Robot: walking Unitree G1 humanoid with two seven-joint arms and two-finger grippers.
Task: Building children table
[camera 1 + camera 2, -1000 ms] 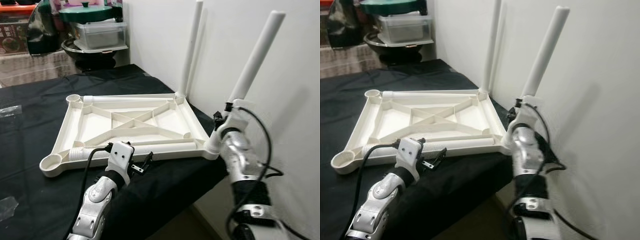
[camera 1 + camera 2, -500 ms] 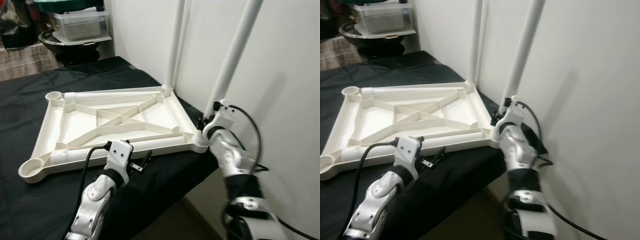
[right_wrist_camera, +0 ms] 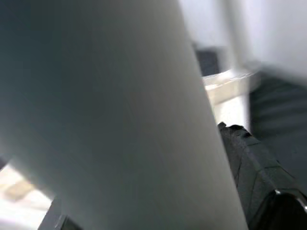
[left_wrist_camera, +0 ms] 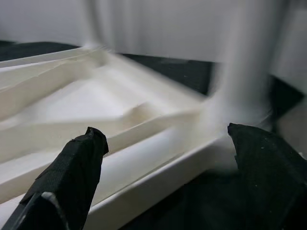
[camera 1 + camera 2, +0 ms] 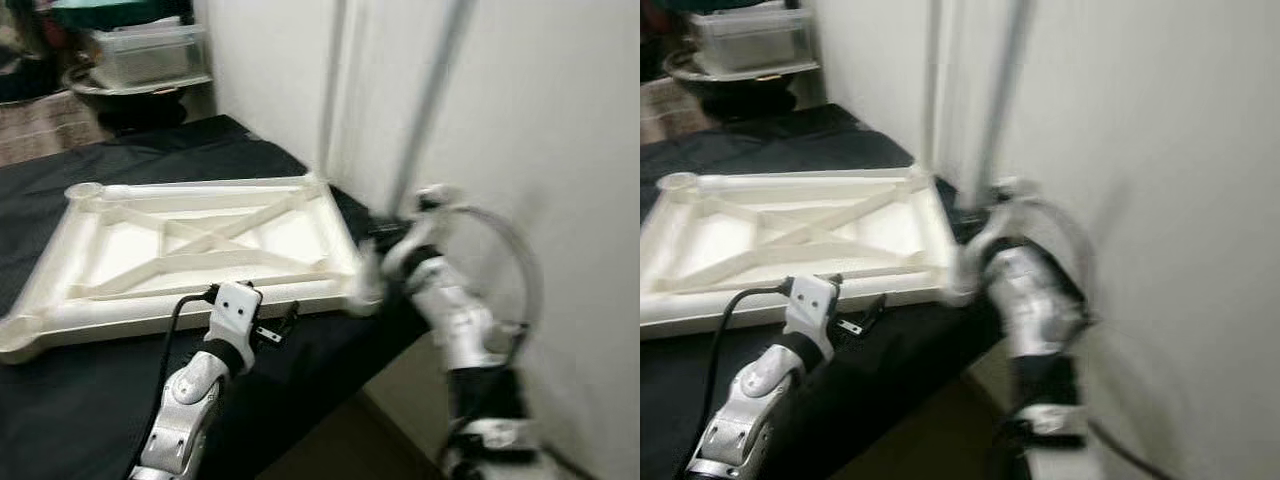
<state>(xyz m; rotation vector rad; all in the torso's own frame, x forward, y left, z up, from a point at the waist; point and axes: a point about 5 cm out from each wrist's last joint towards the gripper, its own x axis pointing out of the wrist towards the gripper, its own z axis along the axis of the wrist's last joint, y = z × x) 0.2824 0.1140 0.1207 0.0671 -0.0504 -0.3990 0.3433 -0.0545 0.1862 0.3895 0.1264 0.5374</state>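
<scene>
A white children's table top (image 5: 200, 240) lies upside down on a black cloth (image 5: 60, 400). Two white legs stand in its right-hand corners: the far leg (image 5: 330, 90) and the near leg (image 5: 430, 100), both blurred. My right gripper (image 5: 387, 238) is at the foot of the near leg. In the right wrist view that leg (image 3: 120, 120) sits close between the black fingers (image 3: 254, 163). My left gripper (image 5: 280, 325) stands open just before the top's front rim (image 4: 158, 158), holding nothing; its fingers (image 4: 72, 172) are wide apart.
A white wall (image 5: 540, 120) runs close along the right, right behind the legs. The clothed table ends at a front-right edge with bare floor (image 5: 340, 440) below. A clear plastic box (image 5: 150, 50) on a dark bowl stands far back left.
The whole view has swung and gone blurry, so the camera moved. My left gripper keeps its place by the table top, but my right gripper has moved and turned at the near leg.
</scene>
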